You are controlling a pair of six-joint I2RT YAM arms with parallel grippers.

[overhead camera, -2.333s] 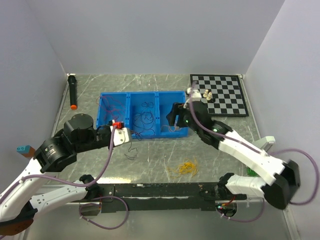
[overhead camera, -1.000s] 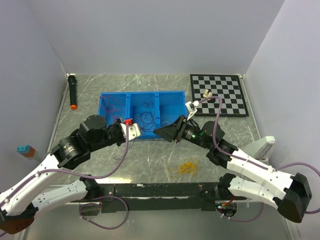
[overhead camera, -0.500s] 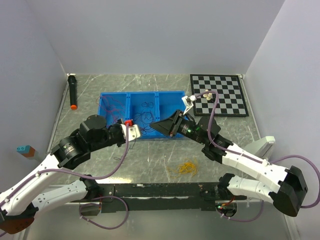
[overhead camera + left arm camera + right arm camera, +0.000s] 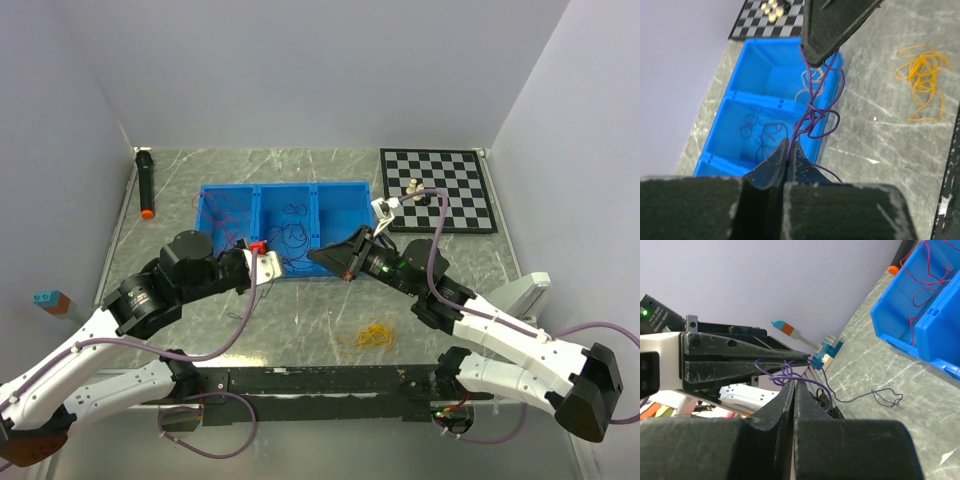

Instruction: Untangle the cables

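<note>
Over near wall of blue bin [image 4: 290, 187] | left gripper [image 4: 789, 151] and right gripper [image 4: 816, 55] both clamping tight on purple cables [image 4: 812, 114] strung between them | risk: pulling apart may be cinching knot, or thin wire slipping free | yellow cables [image 4: 375, 333] lying loose on table [image 4: 300, 320]

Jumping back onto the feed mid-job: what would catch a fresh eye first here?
Both grippers meet just in front of the blue three-compartment bin. The left gripper and right gripper are each shut on the same purple wire tangle, which is strung between them. A loose bunch of yellow-orange wires lies on the table nearer the robot, and a chessboard sits at the far right.
</note>
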